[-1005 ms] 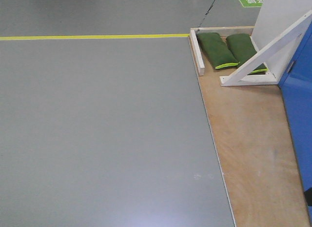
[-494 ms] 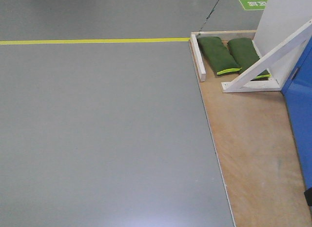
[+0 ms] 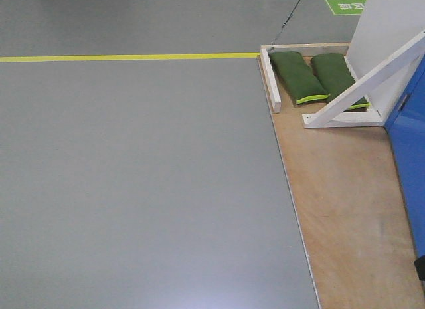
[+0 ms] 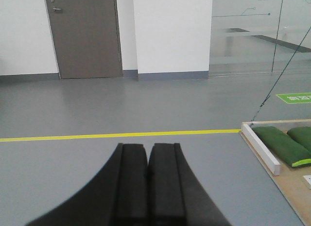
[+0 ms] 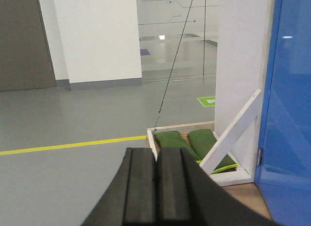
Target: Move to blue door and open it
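Blue door (image 5: pixel 291 104) on right; L end effector (image 4: pixel 147 155) & R end effector (image 5: pixel 156 160) both pinched closed, empty.

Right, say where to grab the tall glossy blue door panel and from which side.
No handle shows. The glossy blue door panel offers only a flat face, nothing to pinch; a small grey fitting, perhaps a hinge, sits on its edge by the white braced panel. Any handle is probably farther right: swing that way, approach frontally.
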Robot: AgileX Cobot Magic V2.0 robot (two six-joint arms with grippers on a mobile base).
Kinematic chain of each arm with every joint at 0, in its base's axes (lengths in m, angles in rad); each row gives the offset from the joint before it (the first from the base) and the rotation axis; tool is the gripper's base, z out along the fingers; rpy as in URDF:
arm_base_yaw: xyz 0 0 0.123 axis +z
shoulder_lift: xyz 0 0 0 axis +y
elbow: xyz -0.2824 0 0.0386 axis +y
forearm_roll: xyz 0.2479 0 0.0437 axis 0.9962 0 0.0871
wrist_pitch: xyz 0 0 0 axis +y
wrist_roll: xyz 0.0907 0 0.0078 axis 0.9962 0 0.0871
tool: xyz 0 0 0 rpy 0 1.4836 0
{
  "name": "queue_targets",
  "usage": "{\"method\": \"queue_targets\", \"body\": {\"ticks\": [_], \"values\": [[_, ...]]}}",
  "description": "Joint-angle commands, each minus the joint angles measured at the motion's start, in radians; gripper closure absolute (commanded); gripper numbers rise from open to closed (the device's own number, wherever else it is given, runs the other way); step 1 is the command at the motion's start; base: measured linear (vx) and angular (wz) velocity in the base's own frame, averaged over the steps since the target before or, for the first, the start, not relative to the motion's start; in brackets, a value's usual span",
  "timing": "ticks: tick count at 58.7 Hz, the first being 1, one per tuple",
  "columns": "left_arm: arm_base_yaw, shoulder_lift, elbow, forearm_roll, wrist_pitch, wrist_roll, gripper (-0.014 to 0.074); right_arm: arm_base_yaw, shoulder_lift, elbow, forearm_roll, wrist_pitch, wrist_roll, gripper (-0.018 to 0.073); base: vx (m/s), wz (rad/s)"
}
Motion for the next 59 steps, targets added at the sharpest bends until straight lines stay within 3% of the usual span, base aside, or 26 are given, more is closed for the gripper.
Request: {"method": "queue_targets", "body": {"ticks": [1,45,54,59], "values": [[0.001,-0.014,-0.02,-0.002,-0.084,-0.007,0.0524,-0.004,-0.015,0.0,-0.006,-0.085,-0.001,0.0561,0.0,0.0],[0.001,-0.014,-0.02,-0.002,-0.084,-0.007,0.0524,-0.004,-0.015,-0.005,-0.018,-0.072,-0.001,0.0561,0.0,0.0],[0.001,-0.014,-0.02,-0.002,-0.084,-0.007,0.0524,-0.004,-0.013,-0.108,-0.107,0.037,-0.001,0.0561,0.0,0.0],[0.001,-0.014,-0.02,-0.002,-0.084,-0.007,0.0524,-0.004,-0.001,-0.196,-0.111,0.073,-0.001,0.0561,0.0,0.0]]}}
